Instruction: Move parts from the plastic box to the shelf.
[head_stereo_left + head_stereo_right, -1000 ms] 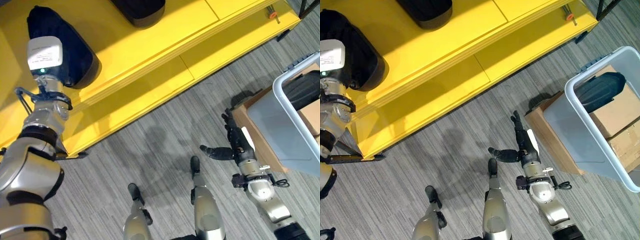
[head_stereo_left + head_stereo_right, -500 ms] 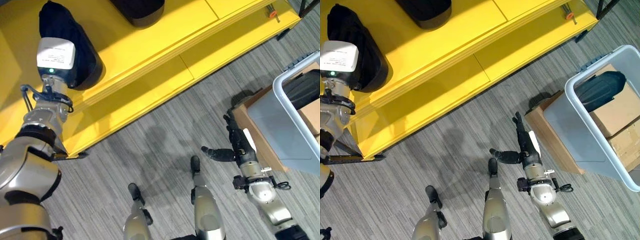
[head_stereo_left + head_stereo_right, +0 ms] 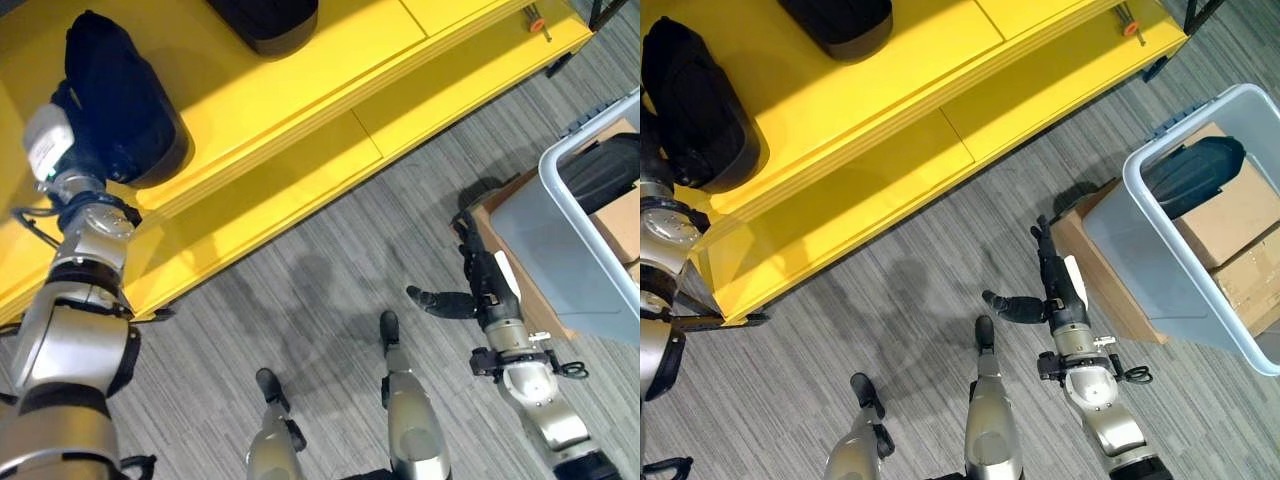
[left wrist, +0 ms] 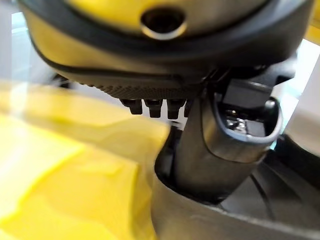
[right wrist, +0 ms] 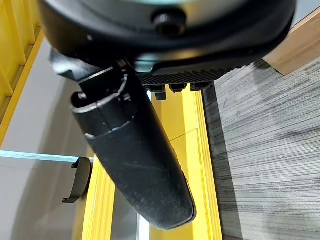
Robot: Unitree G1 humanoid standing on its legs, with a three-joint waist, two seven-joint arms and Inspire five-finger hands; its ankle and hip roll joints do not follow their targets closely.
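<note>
The left hand (image 3: 55,140) is against a black part (image 3: 120,100) lying on the yellow shelf (image 3: 300,90) at ten o'clock; I cannot tell how its fingers stand. The right hand (image 3: 1055,285) hangs over the floor with fingers straight and thumb apart, just beside the plastic box (image 3: 1160,260) at three o'clock, where another black part (image 3: 1190,175) lies.

The right hand (image 3: 1055,285) is held above the grey floor (image 3: 890,330), fingers straight, thumb extended sideways. Just beyond its fingertips a cardboard base (image 3: 1095,265) supports the plastic box (image 3: 1160,250) — a dark part (image 3: 1195,170) and cartons (image 3: 1230,215) lie inside. The yellow shelf (image 3: 910,90) is seen well apart, carrying a black part (image 3: 695,100).
</note>
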